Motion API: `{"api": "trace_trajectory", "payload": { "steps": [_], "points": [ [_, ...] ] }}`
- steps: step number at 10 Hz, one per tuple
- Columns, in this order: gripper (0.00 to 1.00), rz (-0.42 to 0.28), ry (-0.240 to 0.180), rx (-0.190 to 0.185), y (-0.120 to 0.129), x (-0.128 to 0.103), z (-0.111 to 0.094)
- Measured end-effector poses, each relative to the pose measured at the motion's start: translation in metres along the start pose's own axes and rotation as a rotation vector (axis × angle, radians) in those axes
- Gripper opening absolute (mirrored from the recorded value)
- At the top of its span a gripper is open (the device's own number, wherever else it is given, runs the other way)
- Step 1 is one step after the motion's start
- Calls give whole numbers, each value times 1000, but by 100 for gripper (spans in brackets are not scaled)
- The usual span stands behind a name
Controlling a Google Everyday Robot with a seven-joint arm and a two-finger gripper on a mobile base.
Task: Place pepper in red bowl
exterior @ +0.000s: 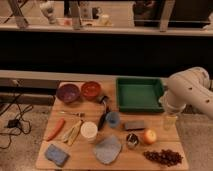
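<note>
Your pincer hangs at the right edge of the worktop, below the white arm, just off the front-right corner of the green tray. Can't tell from this view whether it's released or clenched; nothing visibly in it.

The pepper is on the opposite side: it lies flat at the worktop's left edge, tilted with the thin tip toward the front-left. That puts it well apart from your pincer, nearly the full width of the worktop away, with most of the clutter in between.

The red bowl sits at the back of the worktop, left of centre, touching or just beside the purple bowl on its left. It's upright, and the tray is to its right. The pepper lies in front of the purple bowl and apart from both bowls.

Near the pepper:
- pale sticks just to its right
- white cup past those
- blue sponge in front of it, at the front-left corner

Between pepper and pincer:
- blue cup
- dark utensil beside the blue cup
- grey block
- grey cloth
- round fruit, which is the closest of these to your pincer
</note>
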Motion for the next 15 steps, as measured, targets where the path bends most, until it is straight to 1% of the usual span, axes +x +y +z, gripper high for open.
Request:
{"api": "trace_trajectory", "payload": {
  "steps": [3,5,7,9,10,11,13,14,15],
  "points": [
    [80,-93,13,-16,18,-60,9],
    [80,-157,0,-27,29,-99,14],
    [80,-206,-45,-49,41,-136,17],
    [80,-260,-100,-85,57,-183,17],
    [80,-281,-118,-97,63,-200,17],
    [80,-318,-147,-120,76,-226,15],
    [80,-389,-213,-173,104,-271,12],
    [80,-398,-225,-177,106,-277,10],
    [80,-396,-222,-177,106,-275,10]
  ]
}}
